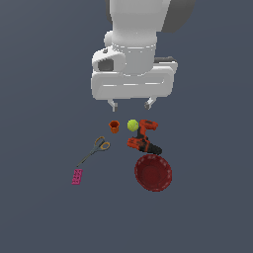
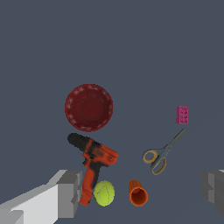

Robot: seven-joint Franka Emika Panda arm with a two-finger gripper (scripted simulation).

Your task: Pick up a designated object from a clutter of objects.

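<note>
The designated object, a small flat magenta-pink studded block [image 1: 77, 176] [image 2: 182, 115], lies flat at the exterior view's left edge of the clutter, just past the blade tips of the orange-handled scissors [image 1: 94, 150] [image 2: 161, 153]. My gripper [image 1: 131, 104] [image 2: 141, 192] hangs open high above the small orange cup [image 1: 114, 126] [image 2: 138, 193] and the yellow-green tennis ball [image 1: 132, 125] [image 2: 104, 193], well away from the pink block. Nothing is between its grey fingers [image 2: 70, 192].
A red-black power drill [image 1: 144, 139] [image 2: 92, 160] lies on its side beside the ball. A dark red bowl [image 1: 153, 172] [image 2: 89, 107] sits beyond the drill, toward the exterior view's right. Everything rests on a flat dark grey floor.
</note>
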